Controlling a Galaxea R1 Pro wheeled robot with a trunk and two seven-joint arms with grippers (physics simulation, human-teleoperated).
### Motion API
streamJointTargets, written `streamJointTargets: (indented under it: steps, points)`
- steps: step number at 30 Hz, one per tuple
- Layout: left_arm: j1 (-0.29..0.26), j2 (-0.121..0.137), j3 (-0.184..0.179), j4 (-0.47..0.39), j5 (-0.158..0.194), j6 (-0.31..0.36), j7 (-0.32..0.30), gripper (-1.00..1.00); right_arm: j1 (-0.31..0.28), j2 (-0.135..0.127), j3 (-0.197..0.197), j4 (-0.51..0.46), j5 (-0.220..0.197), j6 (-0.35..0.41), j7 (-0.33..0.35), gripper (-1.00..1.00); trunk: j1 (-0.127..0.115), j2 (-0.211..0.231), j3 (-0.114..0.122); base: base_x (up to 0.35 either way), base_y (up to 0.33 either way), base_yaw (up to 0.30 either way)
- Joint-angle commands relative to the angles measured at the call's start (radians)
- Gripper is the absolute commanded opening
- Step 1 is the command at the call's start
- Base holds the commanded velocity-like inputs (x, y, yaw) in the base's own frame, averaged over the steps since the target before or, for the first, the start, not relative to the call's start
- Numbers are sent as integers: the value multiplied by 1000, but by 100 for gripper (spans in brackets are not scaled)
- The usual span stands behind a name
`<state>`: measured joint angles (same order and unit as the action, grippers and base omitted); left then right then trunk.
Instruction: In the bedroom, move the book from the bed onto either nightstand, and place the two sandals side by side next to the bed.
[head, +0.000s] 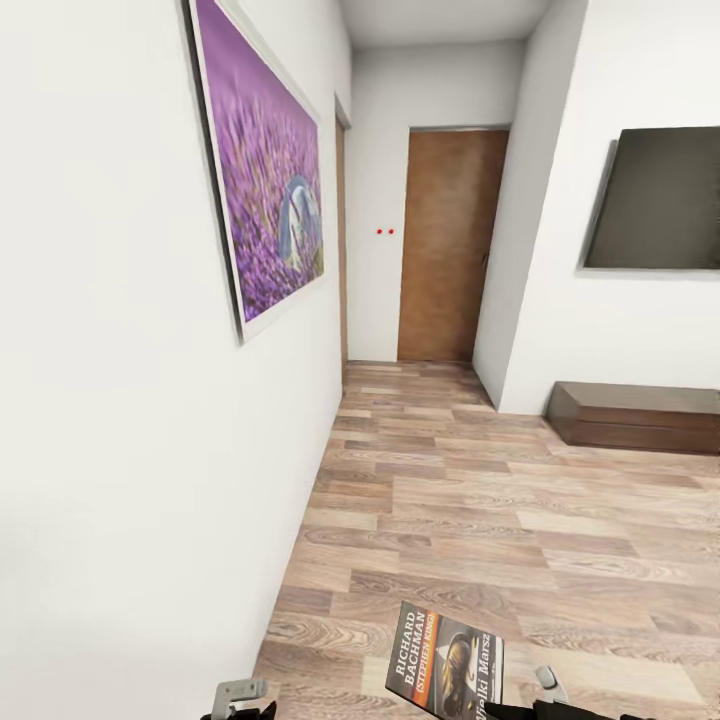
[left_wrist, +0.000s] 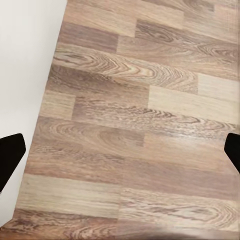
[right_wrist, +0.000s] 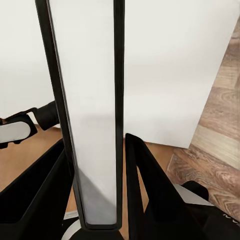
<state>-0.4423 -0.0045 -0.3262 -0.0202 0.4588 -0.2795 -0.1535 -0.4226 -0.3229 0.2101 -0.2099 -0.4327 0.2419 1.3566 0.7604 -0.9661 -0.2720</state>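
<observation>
Head view shows your right end effector (right_wrist: 97, 200) clamped on the book (head: 445, 665), held upright low over the wood-plank floor (head: 500, 500) beside the white wall (head: 130, 400). Your left end effector (left_wrist: 120, 155) stands wide over bare planks, holding nothing.

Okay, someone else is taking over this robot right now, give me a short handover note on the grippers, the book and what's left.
Right gripper: shut on the thin Richard Bachman paperback, held upright edge-on between its black fingers.
Left gripper: open, empty, over the light wood-plank floor.
Robot faces a corridor with a brown door, purple framed picture, black wall screen and low dark bench.
Done: book picked up.
Left: set it on a nightstand, then pair both sandals beside the bed.
</observation>
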Motion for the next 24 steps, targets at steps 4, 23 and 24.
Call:
streamJointTargets:
  steps: [4,23,24]
  points:
    - [-1,0,-7,2,11,-3,-5,100,-1,-1,8,0,-11,11,2,-100,0,-1,-1,0,176,-23]
    - [-1,0,-7,2,11,-3,-5,100,-1,-1,8,0,-11,11,2,-100,0,-1,-1,122,16,-1]
    - [-1,0,-7,2,11,-3,-5,100,-1,-1,8,0,-11,11,2,-100,0,-1,-1,73,0,0]
